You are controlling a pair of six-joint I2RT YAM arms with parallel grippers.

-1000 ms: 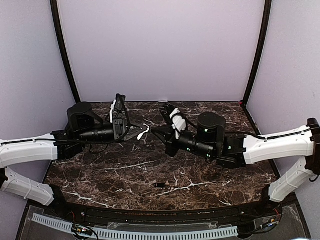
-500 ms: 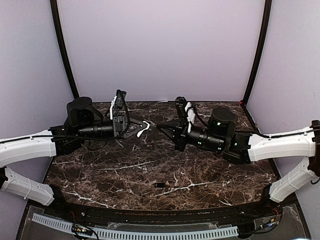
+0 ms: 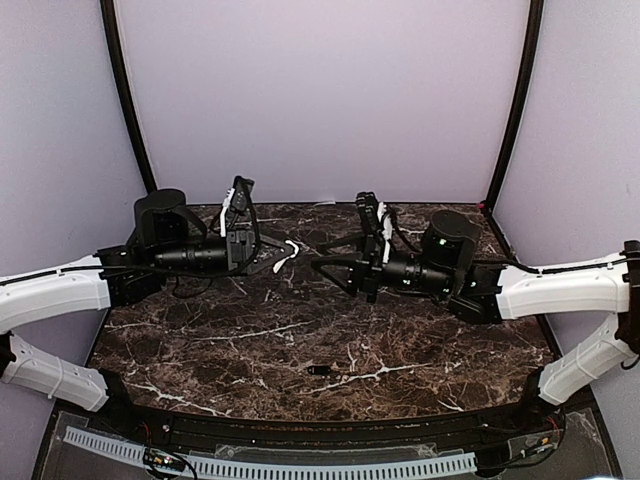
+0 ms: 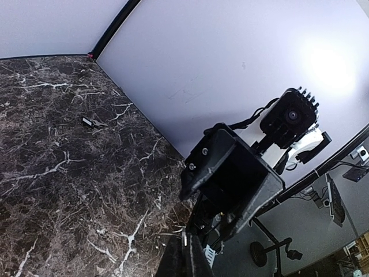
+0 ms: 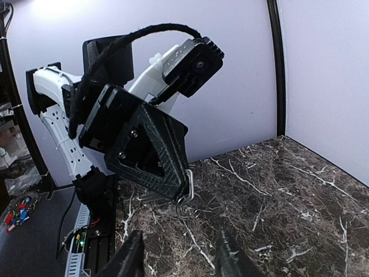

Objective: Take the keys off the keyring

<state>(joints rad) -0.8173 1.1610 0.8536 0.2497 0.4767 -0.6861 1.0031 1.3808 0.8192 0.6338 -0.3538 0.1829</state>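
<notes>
My left gripper [image 3: 276, 262] is shut on a small silvery clip [image 5: 188, 180], held above the marble table [image 3: 200, 350]. A thin wire keyring [image 5: 188, 205] hangs from that clip. In the left wrist view the fingertips [image 4: 180, 261] press together on a silvery sliver. My right gripper [image 3: 318, 265] faces the left one from a short way off. It is open, with nothing between its fingers [image 5: 131, 257]. One of the keys [image 3: 320, 370], small and dark, lies on the table near the front.
Purple walls close in the back and both sides, with black posts [image 3: 128, 110] at the back corners. A perforated white rail [image 3: 270, 465] runs along the near edge. Cables loop over both wrists.
My right gripper has pulled back to the right, away from the left gripper, and its jaws have opened. The left gripper has kept its place and its hold.
</notes>
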